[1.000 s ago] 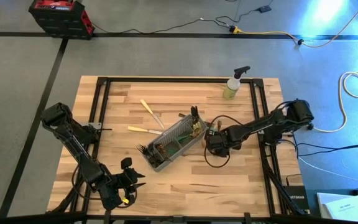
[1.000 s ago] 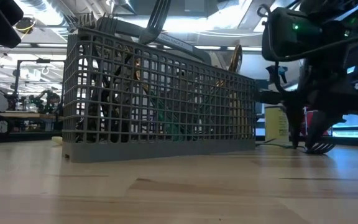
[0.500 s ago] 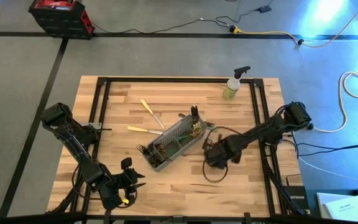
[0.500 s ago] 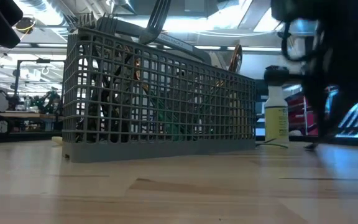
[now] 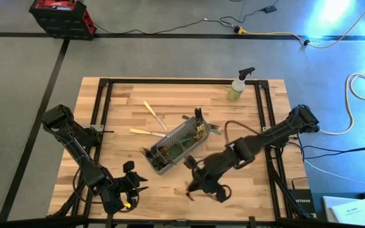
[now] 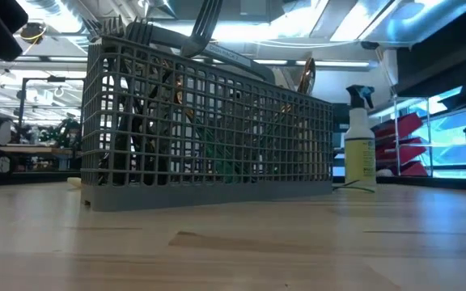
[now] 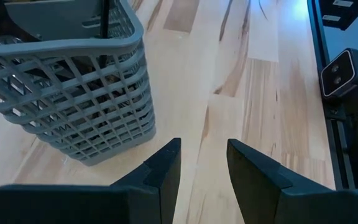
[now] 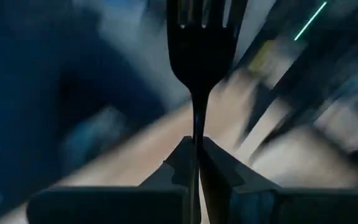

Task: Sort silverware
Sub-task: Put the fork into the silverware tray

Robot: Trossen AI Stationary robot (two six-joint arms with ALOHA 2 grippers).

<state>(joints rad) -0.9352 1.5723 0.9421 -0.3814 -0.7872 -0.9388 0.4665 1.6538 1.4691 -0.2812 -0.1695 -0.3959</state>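
Note:
A grey wire-mesh caddy [image 5: 176, 143] stands mid-table with several pieces of silverware upright in it; it also shows in the low view [image 6: 209, 121] and the left wrist view [image 7: 73, 93]. Two cream-handled pieces [image 5: 154, 115] [image 5: 146, 132] lie flat on the wood on the caddy's far left side. My right gripper [image 5: 198, 182] hangs over the table near the caddy's near right side, shut on a dark fork [image 8: 199, 37]. My left gripper [image 5: 130, 190] waits open near the table's near left corner, its fingers [image 7: 166, 168] pointing at the caddy with nothing between them. My right gripper [image 8: 196, 152] pinches the fork's slim stem [image 8: 196, 124], just below the head, between its two fingers. The fork runs straight out ahead along the fingers, tines away from the gripper. It is lifted clear of the table.
A yellow-green spray bottle [image 5: 238, 86] stands at the far right of the table, also seen in the low view [image 6: 360, 149]. Black frame rails [image 5: 100, 107] run along the table's left and right sides. Bare wood [image 5: 170, 202] lies between the caddy and the near edge.
My right gripper has risen from the table beside the caddy's right end and swung toward the near edge and leftward, turning as it went and carrying the dark fork up off the wood. It has left the low view.

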